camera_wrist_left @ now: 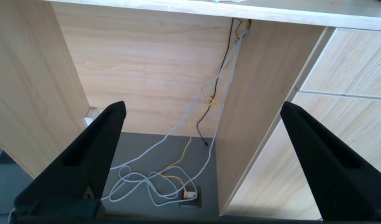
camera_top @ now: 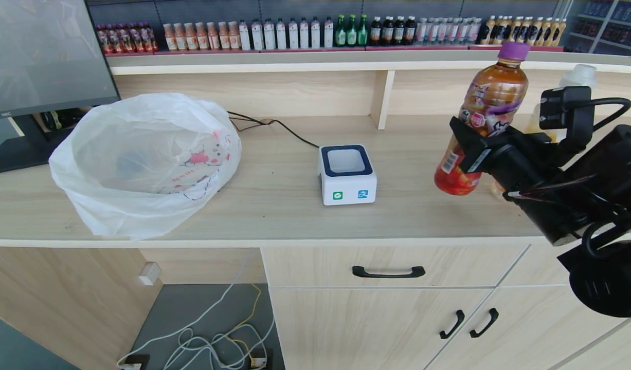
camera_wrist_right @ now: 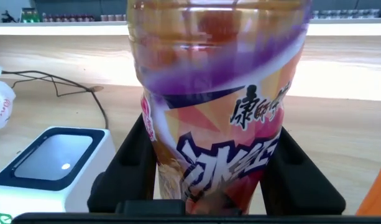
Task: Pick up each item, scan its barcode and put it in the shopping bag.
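One purple-capped bottle [camera_top: 492, 92] clamped in right end effector [camera_top: 472, 151], slightly tilted, over desk [camera_top: 274, 205] right of scanner [camera_top: 347, 173], shopping bag [camera_top: 145, 159] far left, left end effector [camera_wrist_left: 202, 168] spread wide, empty, below desk level

1 white shopping bag [camera_top: 145, 159] is sitting at 9 o'clock on the counter [camera_top: 274, 205], and 1 barcode scanner [camera_top: 347, 174] is sitting at its centre. 2 bottles are showing at 3 o'clock: 1 purple-capped tea bottle [camera_top: 492, 87] and 1 white-capped bottle [camera_top: 580, 74]. 3 green bottles [camera_top: 352, 31] are standing far back at 12 o'clock.
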